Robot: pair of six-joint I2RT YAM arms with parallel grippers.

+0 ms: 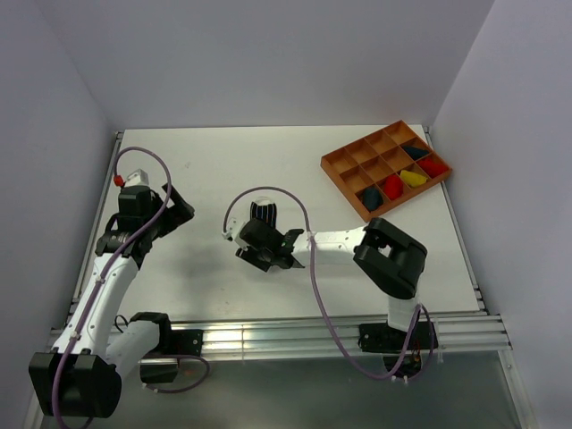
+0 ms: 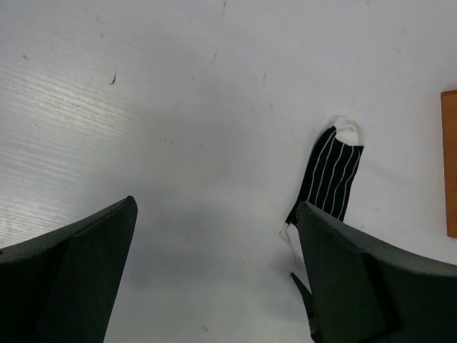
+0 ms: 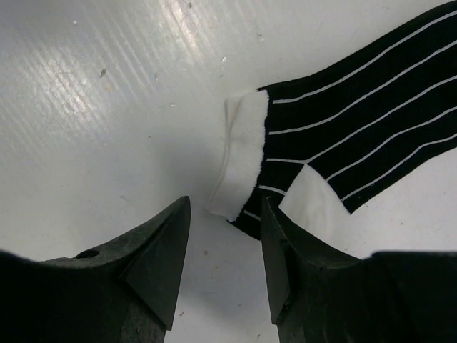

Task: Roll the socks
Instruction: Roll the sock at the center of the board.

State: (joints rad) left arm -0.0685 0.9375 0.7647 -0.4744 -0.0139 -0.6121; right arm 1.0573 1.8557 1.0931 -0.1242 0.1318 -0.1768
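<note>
A black sock with thin white stripes point(image 1: 264, 213) lies flat near the middle of the table, white toe at its far end. In the right wrist view its white cuff point(image 3: 241, 146) and striped leg point(image 3: 357, 128) lie just ahead of my right gripper point(image 3: 225, 204). The jaws stand partly apart low over the table, and the cuff's corner reaches into their mouth without being pinched. My left gripper point(image 2: 216, 204) hangs wide open over bare table to the sock's left; the sock point(image 2: 332, 179) shows beside its right finger. From above, the right gripper point(image 1: 264, 234) is at the sock's near end and the left gripper point(image 1: 183, 213) is farther left.
An orange compartment tray point(image 1: 344, 189) stands at the back right with rolled bundles in red point(image 1: 393, 186), yellow point(image 1: 412, 177) and dark blue point(image 1: 371, 198). Its edge point(image 2: 450, 164) shows in the left wrist view. White walls close the table at the back and sides.
</note>
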